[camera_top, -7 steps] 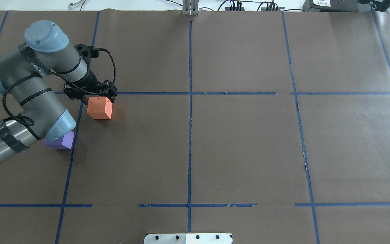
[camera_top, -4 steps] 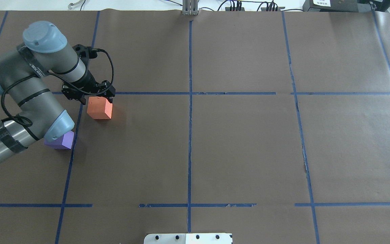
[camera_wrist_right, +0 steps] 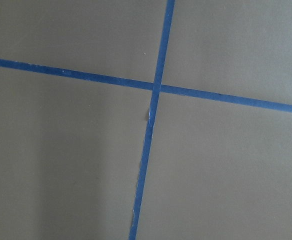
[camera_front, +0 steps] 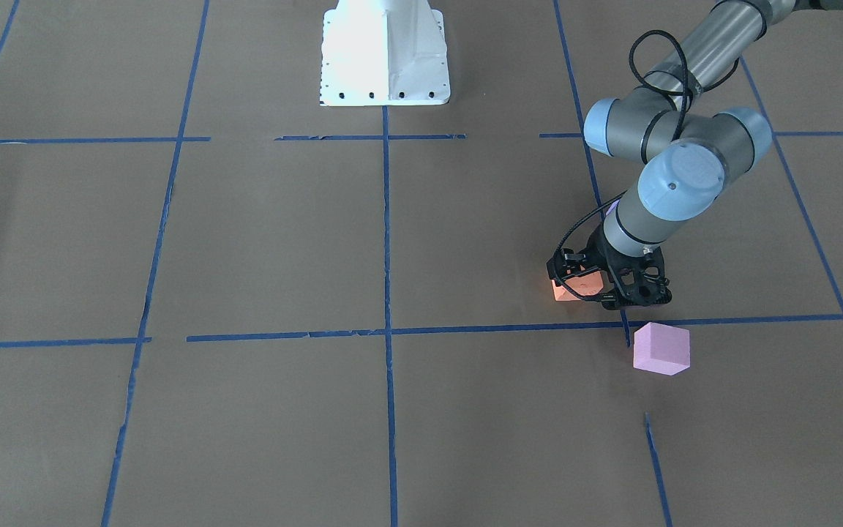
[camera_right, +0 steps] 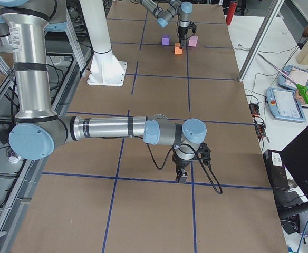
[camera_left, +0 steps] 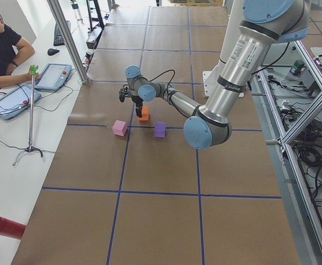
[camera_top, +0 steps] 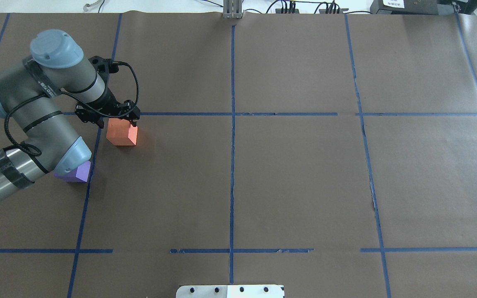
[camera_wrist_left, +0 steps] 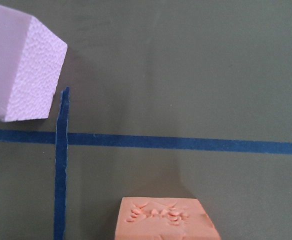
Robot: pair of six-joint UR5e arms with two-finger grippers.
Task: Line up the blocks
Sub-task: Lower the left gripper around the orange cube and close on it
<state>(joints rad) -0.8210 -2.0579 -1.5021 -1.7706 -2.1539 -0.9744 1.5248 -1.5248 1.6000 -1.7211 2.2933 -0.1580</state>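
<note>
The orange block (camera_top: 121,134) sits flat on the brown paper, just on the robot's side of a blue tape line (camera_top: 189,114). The left gripper (camera_top: 116,122) hangs over its top with the fingers spread wider than the cube, holding nothing. The purple block (camera_top: 77,173) lies nearer the robot, partly hidden under the left arm's elbow. The pale pink block (camera_front: 660,348) rests just off the tape line, beside a crossing. The three form a loose triangle. The right gripper (camera_right: 182,178) points down, well apart from the blocks; it is open.
</note>
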